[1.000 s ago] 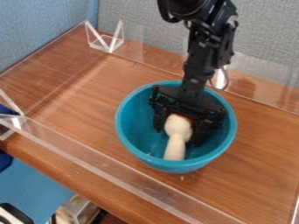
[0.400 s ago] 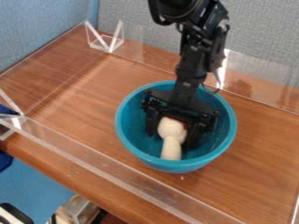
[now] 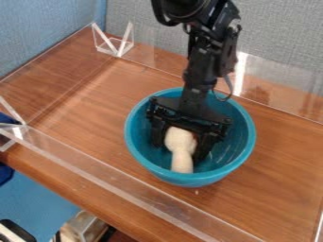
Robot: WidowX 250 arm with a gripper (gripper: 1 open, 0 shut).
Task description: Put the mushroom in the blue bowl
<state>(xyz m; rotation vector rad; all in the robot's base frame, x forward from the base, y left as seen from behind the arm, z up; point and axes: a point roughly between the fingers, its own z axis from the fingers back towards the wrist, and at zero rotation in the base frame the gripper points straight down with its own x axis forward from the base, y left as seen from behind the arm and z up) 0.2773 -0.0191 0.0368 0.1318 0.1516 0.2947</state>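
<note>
Inside the blue bowl (image 3: pixel 142 161), the mushroom (image 3: pixel 182 149) is lying with its rounded cap toward the arm and its stem pointing toward the near rim; single camera view, so everything below is coming from that one.

Camera: black robot arm (image 3: pixel 209 57) is reaching down from the top of the frame; gripper (image 3: pixel 184 128) is sitting low within the bowl's opening, its fingers spreading around the cap end; jaws are standing open; whether either finger is touching the cap, cannot tell, dark parts are merging there. Mushroom is showing cream-white; stem is running down the bowl's near inner side.

Bowl is resting upright on the wooden table (image 3: pixel 76 104), teal-blue and glossy; its far rim is partly hiding behind the arm. Clear panels are running along the table's near and far edges; a white wire-like frame (image 3: pixel 113 40) is standing near the far left corner; grey textured partition (image 3: pixel 284 33) is rising behind; blue partition (image 3: pixel 44 28) is rising at left.
</note>
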